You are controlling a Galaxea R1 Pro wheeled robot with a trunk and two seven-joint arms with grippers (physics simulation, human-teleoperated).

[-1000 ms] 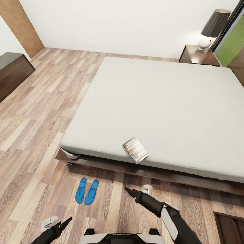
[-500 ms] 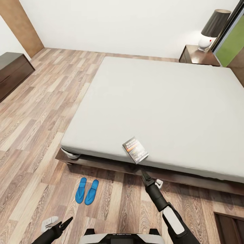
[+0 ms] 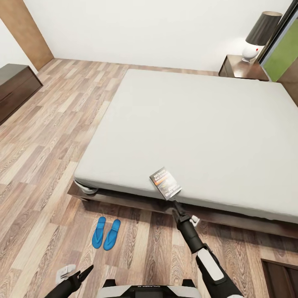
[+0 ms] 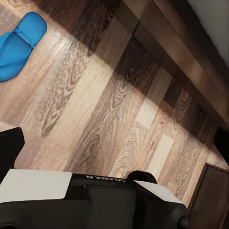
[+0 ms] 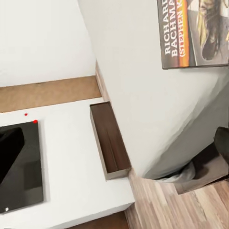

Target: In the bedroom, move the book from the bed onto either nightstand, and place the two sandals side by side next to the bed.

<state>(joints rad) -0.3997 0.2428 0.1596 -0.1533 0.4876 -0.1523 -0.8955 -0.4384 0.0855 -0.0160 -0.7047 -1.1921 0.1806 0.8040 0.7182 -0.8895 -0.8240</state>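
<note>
The book lies flat at the near edge of the bed's off-white mattress; the right wrist view shows its cover close up. My right gripper points up at the bed frame just below the book, open, fingers spread with nothing between. The two blue sandals lie side by side on the floor by the bed's near corner. My left gripper hangs low over the floor, open and empty; one sandal shows in its view. The nightstand with its lamp stands at the far right.
A long dark dresser lines the left wall beside a brown door. A dark cabinet sits at the near right. Open plank floor lies left of the bed. The robot's base is below.
My right arm has swung from pointing left over the floor to pointing at the bed edge just under the book. The left gripper has shifted slightly right.
</note>
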